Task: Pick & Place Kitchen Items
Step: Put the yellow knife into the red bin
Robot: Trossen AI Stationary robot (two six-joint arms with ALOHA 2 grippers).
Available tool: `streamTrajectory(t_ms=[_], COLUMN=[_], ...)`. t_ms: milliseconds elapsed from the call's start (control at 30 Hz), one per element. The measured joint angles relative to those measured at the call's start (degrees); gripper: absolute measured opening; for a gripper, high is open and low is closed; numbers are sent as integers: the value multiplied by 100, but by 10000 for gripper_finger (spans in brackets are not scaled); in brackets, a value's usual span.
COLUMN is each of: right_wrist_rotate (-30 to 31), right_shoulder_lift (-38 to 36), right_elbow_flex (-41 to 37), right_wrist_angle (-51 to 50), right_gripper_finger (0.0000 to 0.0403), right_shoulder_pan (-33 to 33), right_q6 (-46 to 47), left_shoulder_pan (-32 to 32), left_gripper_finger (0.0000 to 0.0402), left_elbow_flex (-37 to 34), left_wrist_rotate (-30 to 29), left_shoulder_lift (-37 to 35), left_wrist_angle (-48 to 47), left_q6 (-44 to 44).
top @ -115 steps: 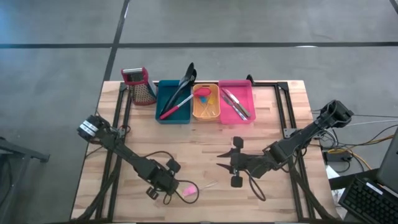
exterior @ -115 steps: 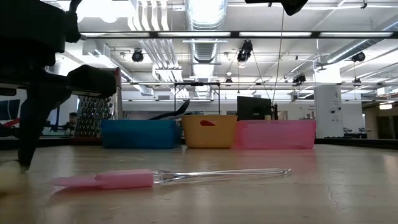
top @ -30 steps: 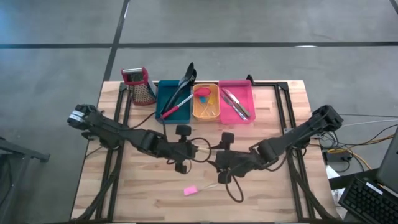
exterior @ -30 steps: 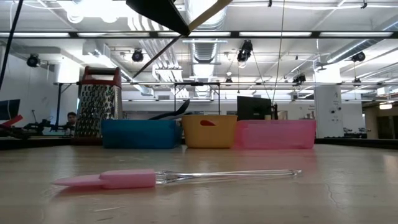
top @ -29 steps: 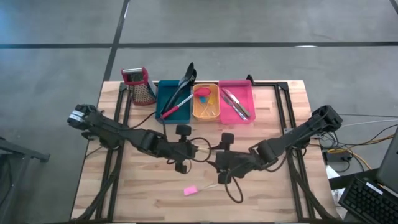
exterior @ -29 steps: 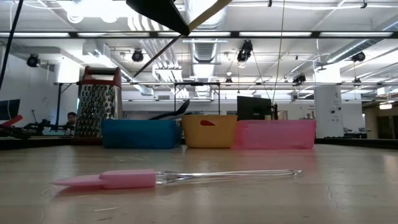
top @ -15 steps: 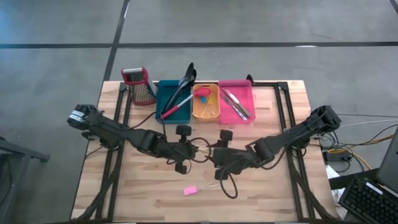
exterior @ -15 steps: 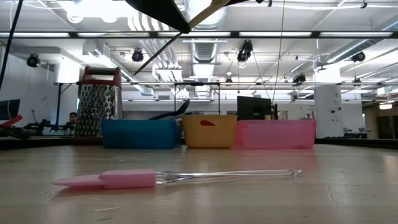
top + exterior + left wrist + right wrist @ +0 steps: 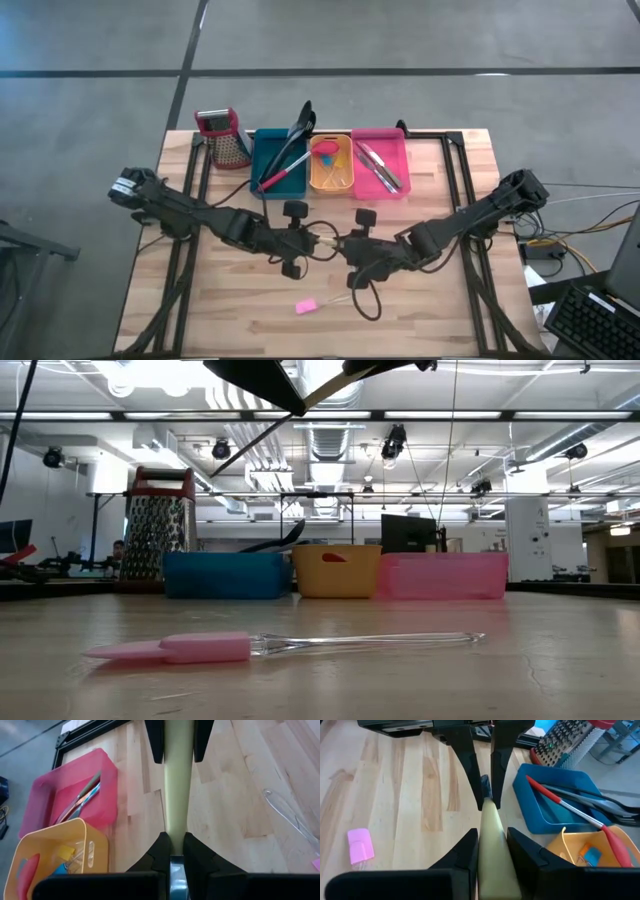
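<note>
A utensil with a pale cream handle (image 9: 328,241) and a dark grey-blue end hangs above the table's middle between my two grippers. My left gripper (image 9: 312,240) is shut on its dark end. My right gripper (image 9: 345,248) faces it from the right and is shut on the cream handle. A pink spatula (image 9: 306,306) with a clear handle lies flat on the table near the front. It also shows in the low view (image 9: 170,649) and the right wrist view (image 9: 360,845). My left gripper pinches the utensil between its two fingers where the cream handle meets the dark grey-blue end (image 9: 174,862). The fingers come slanting down from the table's left and lie along the utensil, which is clear of the table. My right gripper pinches the cream handle (image 9: 491,832) between its two fingers. The fingers come slanting down from the table's right and lie along the handle. Its fingertips (image 9: 154,742) stand a short way from the left gripper's.
At the back stand a teal bin (image 9: 270,175) with red and black utensils, an orange bin (image 9: 332,183) with small pieces, and a pink bin (image 9: 400,150) with metal tools. A metal box grater (image 9: 225,138) stands to their left. Cables loop below both grippers.
My right gripper has moved toward the table's left, closer to the left gripper, and its fingers now reach over the cream handle. My left gripper has lifted the utensil up between my two grippers. The pink spatula has stayed where it was.
</note>
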Motion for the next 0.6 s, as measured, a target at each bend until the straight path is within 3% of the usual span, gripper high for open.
streamTrajectory(t_ms=[167, 467, 600], right_wrist_rotate=[4, 25, 33], right_shoulder_lift=[0, -15, -51], right_elbow_flex=[0, -13, -13], right_wrist_angle=[-12, -217, -691], right_gripper_finger=[70, 70, 70], right_shoulder_pan=[0, 0, -5], right_q6=[-2, 51, 395], left_shoulder_pan=[0, -7, -7], left_gripper_finger=[37, 152, 181], left_elbow_flex=[0, 0, 53], left_wrist_rotate=[-2, -44, -366], left_shoulder_lift=[0, -2, -90], left_wrist_angle=[-2, -133, -441], left_q6=[93, 430, 419])
